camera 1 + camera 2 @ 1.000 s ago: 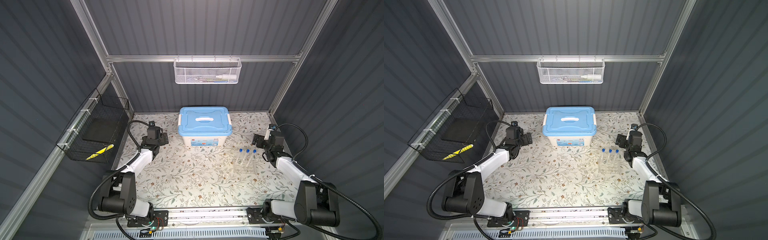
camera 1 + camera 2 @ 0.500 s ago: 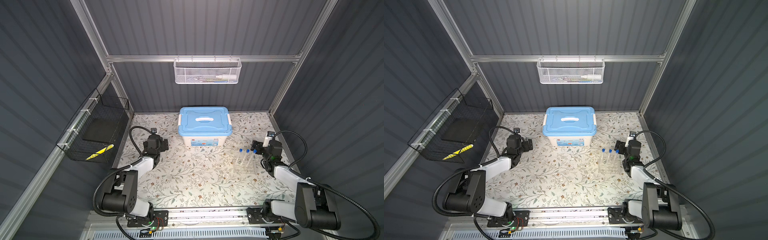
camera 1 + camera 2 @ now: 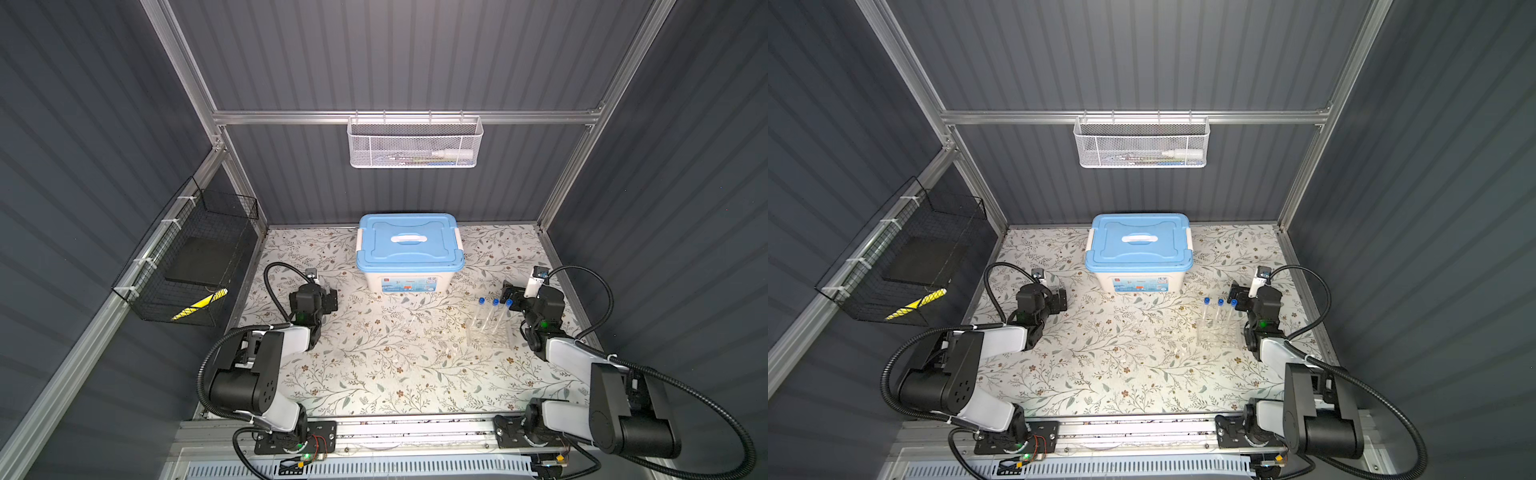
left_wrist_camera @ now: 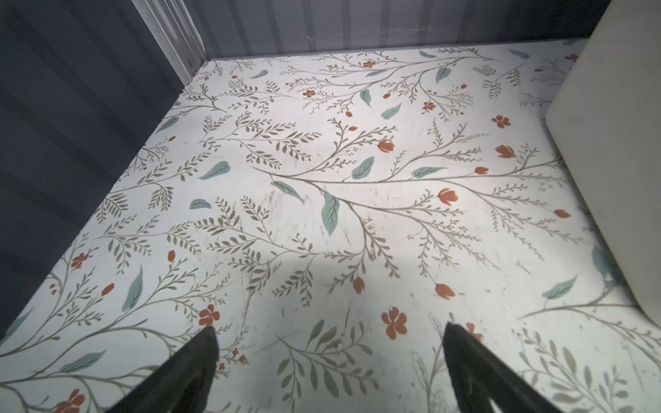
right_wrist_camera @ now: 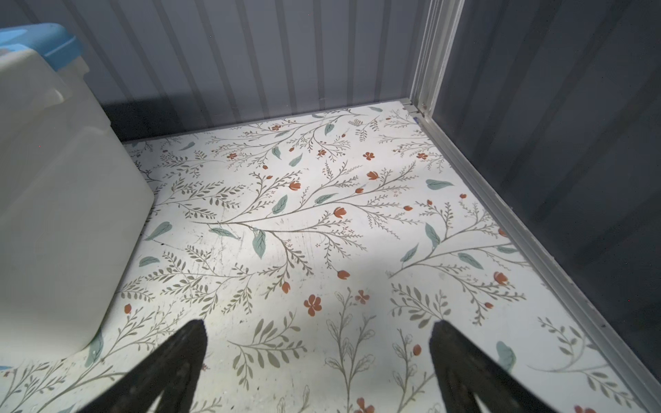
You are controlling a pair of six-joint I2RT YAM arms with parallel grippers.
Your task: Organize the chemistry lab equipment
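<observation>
Three slim clear test tubes with blue caps [image 3: 495, 302] [image 3: 1220, 302] stand upright in a clear plastic rack [image 3: 490, 337] [image 3: 1219, 337] on the right of the floral table in both top views. My right gripper [image 3: 508, 291] [image 3: 1237, 291] sits low just beyond and right of the tubes, apart from them. It is open [image 5: 318, 327] with only bare table between its fingers. My left gripper [image 3: 330, 301] [image 3: 1061, 299] rests low on the left side, also open [image 4: 329, 332] and empty. Neither wrist view shows the tubes or the rack.
A white tub with a blue lid [image 3: 409, 245] [image 4: 608, 143] [image 5: 53, 178] stands at the back middle, between the two grippers. A white mesh basket [image 3: 415, 143] hangs on the back wall and a black wire basket [image 3: 195, 257] on the left wall.
Both arms have folded back and down toward the front edge. Their grippers have come nearer and lower over the table. Both have stayed open, and the tubes and rack have not moved.
</observation>
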